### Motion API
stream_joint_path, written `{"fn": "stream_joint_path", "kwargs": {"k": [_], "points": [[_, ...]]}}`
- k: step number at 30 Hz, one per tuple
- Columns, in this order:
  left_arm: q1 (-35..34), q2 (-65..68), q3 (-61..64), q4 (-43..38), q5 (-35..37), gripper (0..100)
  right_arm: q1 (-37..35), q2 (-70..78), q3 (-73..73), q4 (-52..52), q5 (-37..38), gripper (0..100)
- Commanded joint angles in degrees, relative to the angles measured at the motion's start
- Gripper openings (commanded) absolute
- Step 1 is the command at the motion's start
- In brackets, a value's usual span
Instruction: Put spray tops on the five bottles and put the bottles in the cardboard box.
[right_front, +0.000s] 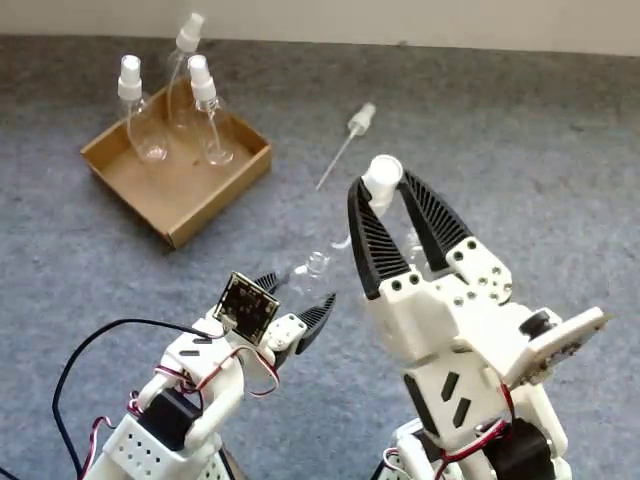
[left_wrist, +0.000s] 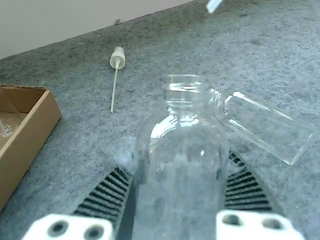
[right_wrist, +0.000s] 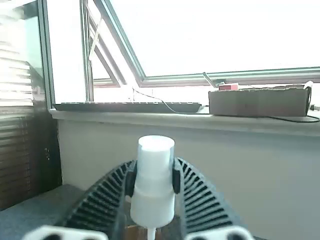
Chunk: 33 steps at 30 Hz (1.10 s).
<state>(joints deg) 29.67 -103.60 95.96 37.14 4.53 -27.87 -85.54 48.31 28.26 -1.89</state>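
Grey felt table (right_front: 520, 120): open bottle (right_front: 318, 266) is clamped upright by left gripper (right_front: 300, 291); spray top (right_front: 383, 172), pinched by right gripper (right_front: 384, 186), is held raised at bottle's 1 o'clock.

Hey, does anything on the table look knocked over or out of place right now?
Yes. One clear bottle lies on its side on the grey mat, uncapped, beside the upright bottle in the left hand. A loose spray top also lies on the mat, outside the box.

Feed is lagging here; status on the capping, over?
Left hand shut on open bottle, upright. Right hand shut on spray top. Three capped bottles in cardboard box. Loose bottle lies close by the held one.
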Motion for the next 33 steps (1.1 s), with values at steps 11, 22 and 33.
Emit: {"fn": "stream_joint_path", "kwargs": {"k": [11, 22, 33], "points": [[0.3, -1.1, 1.1, -0.3, 0.0, 3, -9.8, -0.4, 5.0, -2.6, 0.7, 0.7], [0.8, -1.2, 1.1, -7.5, 0.3, 3, -0.6, -0.5, 4.4, -6.4, 0.8, 0.7], [0.9, -1.2, 1.1, -10.2, 0.3, 3, -0.5, -0.5, 4.2, -11.1, 0.8, 0.7]]}}
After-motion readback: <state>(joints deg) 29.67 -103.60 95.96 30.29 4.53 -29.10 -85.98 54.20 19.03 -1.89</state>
